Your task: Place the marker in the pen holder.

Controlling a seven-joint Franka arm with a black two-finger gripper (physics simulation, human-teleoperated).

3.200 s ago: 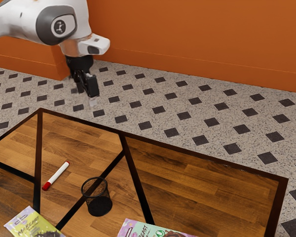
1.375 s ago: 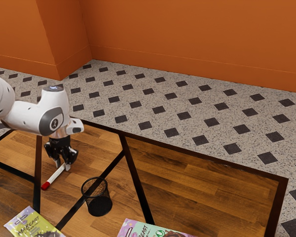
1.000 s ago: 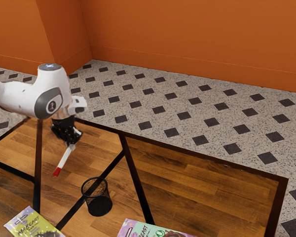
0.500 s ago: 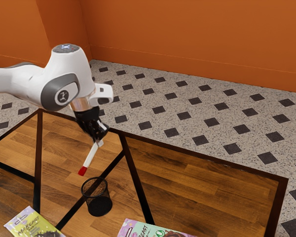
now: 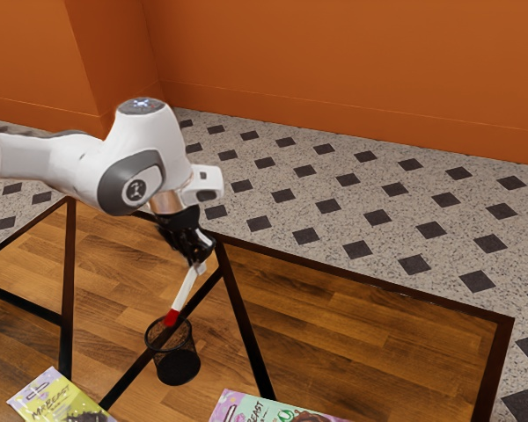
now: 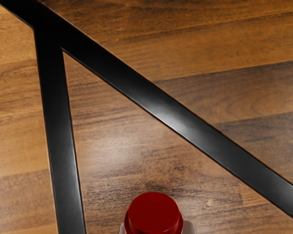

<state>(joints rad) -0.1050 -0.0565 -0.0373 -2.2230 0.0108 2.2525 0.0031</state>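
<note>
Exterior view: the end effector [image 5: 197, 266] grips the tilted marker [image 5: 185, 287]; best straighten it above the pen holder [image 5: 177, 367] before lowering.

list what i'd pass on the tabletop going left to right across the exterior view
Yellow-green packet → black mesh pen holder → pink-and-mint packet
</note>
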